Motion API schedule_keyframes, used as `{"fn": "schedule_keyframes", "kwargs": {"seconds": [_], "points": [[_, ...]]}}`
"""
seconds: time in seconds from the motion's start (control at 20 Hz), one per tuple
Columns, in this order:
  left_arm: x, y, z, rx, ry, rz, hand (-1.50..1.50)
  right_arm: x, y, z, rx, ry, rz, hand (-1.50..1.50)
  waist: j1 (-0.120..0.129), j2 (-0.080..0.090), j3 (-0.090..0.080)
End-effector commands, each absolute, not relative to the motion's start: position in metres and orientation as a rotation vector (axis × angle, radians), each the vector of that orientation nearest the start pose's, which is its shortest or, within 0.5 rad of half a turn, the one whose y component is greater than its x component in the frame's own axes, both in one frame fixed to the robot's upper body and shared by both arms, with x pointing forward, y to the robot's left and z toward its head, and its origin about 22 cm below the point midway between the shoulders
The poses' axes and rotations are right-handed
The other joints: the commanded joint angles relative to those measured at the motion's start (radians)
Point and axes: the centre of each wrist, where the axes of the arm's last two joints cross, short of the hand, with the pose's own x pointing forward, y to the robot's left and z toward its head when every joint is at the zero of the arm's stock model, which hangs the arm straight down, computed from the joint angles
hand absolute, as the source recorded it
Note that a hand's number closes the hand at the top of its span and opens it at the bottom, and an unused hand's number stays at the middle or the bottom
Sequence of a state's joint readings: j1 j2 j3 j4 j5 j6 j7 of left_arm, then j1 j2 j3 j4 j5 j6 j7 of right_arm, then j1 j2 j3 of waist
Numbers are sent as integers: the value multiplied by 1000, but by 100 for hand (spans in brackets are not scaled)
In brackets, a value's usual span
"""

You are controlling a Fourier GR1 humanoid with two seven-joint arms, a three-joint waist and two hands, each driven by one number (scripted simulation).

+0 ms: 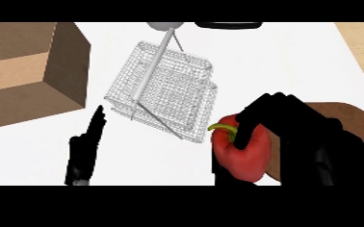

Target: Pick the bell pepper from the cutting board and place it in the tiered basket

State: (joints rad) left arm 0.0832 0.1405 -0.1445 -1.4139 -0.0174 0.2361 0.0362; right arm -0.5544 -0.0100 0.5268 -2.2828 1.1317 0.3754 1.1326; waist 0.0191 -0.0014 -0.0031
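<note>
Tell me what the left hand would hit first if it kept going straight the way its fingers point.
The left hand points up the view and slightly right. Going straight on, it would likely first meet the near left corner of the wire tiered basket, though height is hard to judge.

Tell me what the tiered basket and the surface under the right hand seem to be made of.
The tiered basket looks like pale metal wire mesh: fine see-through grid, thin rod frame, smooth central post. The cutting board, partly hidden by the right hand curled round the bell pepper, looks like wood: matte brown with a rounded corner, though no grain is discernible.
</note>
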Motion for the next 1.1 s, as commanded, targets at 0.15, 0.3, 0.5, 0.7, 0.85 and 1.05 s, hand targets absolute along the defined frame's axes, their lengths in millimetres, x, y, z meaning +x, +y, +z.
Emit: {"fn": "schedule_keyframes", "kwargs": {"seconds": [0.15,0.3,0.5,0.7,0.85,1.05], "points": [[227,241,-40,233,-1307,-40,0,218,-72,277,-1007,-1491,538,150,4,0,1],[215,227,-48,240,-1307,-24,0,248,-57,274,-964,-1494,593,150,6,2,2],[216,236,-49,238,-1307,-41,0,278,-29,256,-986,-1455,642,150,12,4,2],[205,234,-41,253,-1306,-48,0,305,-26,256,-981,-1450,656,150,10,3,3],[225,233,-49,248,-1309,-36,0,301,-15,228,-1006,-1375,679,150,-2,3,2],[217,242,-60,242,-1295,-40,0,328,-17,220,-975,-1380,630,150,-2,4,2]]}}
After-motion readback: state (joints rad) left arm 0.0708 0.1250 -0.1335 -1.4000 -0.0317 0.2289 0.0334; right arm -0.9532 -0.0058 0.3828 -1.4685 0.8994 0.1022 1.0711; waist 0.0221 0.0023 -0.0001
